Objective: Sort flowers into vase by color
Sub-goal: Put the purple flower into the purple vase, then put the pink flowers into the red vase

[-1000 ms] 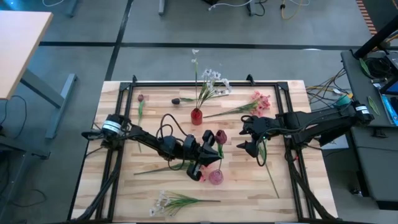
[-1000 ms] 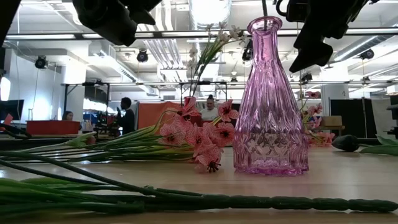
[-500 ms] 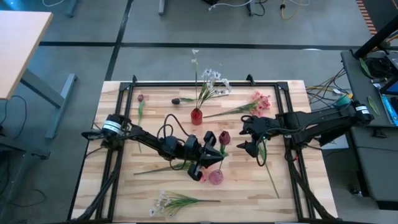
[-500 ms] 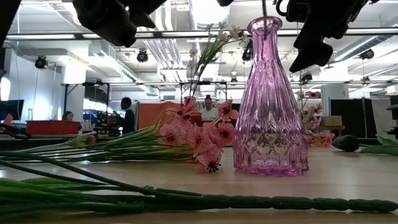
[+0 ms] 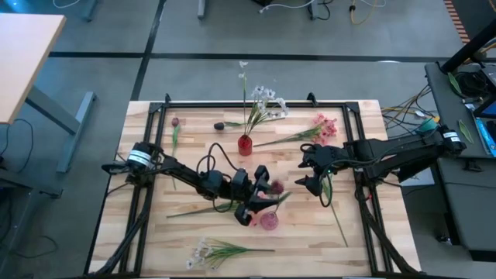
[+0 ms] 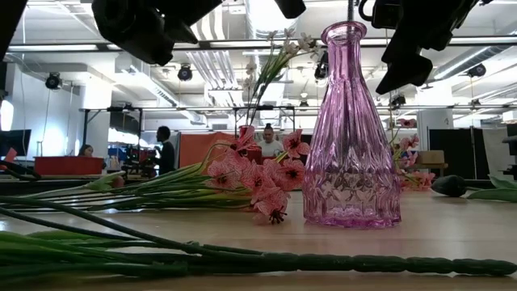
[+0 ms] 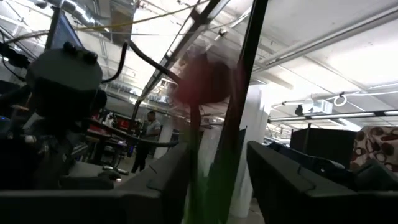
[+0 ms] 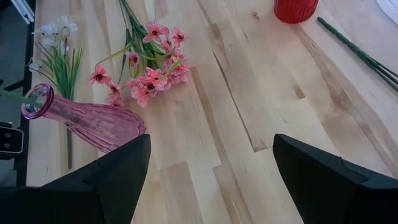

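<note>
An open-plan robotics lab: beyond the wooden worktop point(image 5: 155, 232) stretch exposed ceiling ducts point(image 6: 266, 16), desks with monitors point(image 6: 14, 142) and people point(image 6: 164, 149); beside the worktop, cables point(image 5: 411, 105) trail over grey floor.

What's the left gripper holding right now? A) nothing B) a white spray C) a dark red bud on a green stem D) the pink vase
A: in the left wrist view a green stem with a dark red bud is loose between the left gripper's opening fingers.
</note>
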Action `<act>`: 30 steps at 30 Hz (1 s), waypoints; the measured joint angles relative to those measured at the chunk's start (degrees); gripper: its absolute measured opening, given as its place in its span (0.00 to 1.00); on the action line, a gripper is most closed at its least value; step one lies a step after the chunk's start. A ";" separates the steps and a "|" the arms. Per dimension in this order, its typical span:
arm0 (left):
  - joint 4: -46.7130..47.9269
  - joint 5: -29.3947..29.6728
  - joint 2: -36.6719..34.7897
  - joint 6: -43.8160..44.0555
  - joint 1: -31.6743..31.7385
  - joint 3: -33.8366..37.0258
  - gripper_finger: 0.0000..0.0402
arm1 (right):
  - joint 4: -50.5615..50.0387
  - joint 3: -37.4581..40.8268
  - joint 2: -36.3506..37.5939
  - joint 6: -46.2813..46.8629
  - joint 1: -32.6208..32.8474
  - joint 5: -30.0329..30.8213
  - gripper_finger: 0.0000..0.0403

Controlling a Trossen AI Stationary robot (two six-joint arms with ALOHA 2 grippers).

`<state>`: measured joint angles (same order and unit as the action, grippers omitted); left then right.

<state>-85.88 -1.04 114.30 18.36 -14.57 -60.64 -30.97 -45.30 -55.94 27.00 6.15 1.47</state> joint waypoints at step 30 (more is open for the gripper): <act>44.92 7.12 -39.81 8.19 2.73 36.40 0.51 | -27.82 0.00 -0.07 31.72 -0.04 -0.95 0.82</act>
<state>-40.96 6.08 74.49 26.55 -11.84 -24.24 -58.78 -45.30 -56.01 58.72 6.11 0.51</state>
